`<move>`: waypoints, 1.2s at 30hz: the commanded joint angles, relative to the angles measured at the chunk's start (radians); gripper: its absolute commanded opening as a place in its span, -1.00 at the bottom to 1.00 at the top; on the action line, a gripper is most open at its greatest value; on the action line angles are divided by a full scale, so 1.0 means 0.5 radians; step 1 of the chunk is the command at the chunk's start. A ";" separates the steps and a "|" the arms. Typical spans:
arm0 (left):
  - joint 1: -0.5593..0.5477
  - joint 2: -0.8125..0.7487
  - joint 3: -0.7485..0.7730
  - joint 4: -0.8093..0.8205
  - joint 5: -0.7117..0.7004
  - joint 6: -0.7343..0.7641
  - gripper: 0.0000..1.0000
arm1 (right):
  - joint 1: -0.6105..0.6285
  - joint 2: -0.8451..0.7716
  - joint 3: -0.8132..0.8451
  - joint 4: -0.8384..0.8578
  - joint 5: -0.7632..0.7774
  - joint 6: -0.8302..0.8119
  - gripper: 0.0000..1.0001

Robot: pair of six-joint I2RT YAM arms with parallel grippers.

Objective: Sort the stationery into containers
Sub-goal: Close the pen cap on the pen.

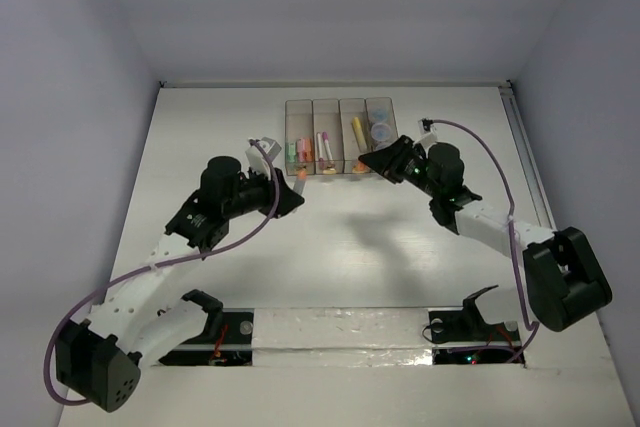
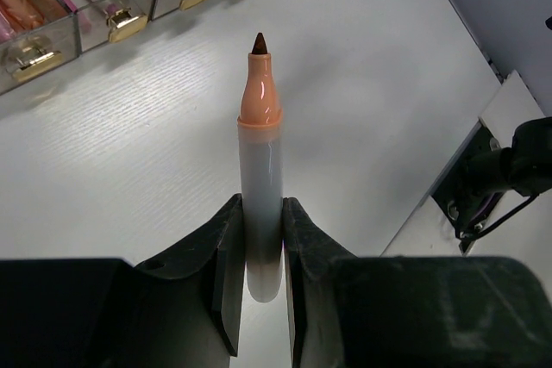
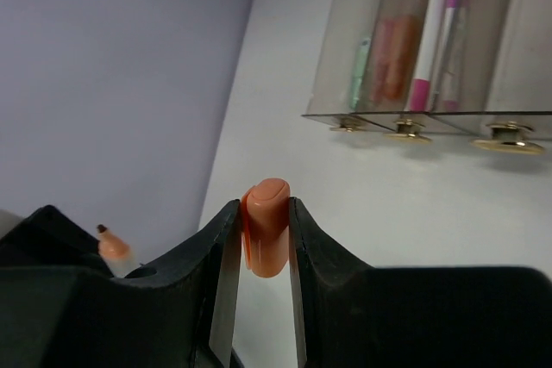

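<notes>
Left gripper (image 1: 293, 194) clenched on the clear barrel of an uncapped orange marker (image 2: 260, 170), tip raised above the white table (image 1: 350, 247), right gripper (image 1: 366, 161) pinching the orange cap (image 3: 266, 237), both near the gold-knobbed front of the four-bin organizer (image 1: 340, 105), markers and jars inside.

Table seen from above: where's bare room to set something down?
Bare table stretches from the taped strip up toward the bins, and also left of the bins. Crowded: right before the bins, where the left pincer, holding a marker, and the right pincer, holding its cap, nearly meet.
</notes>
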 commanded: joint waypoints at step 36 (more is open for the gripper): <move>-0.075 0.082 -0.449 2.407 0.724 -1.852 -1.00 | 0.279 0.537 0.080 2.310 0.019 0.781 -0.92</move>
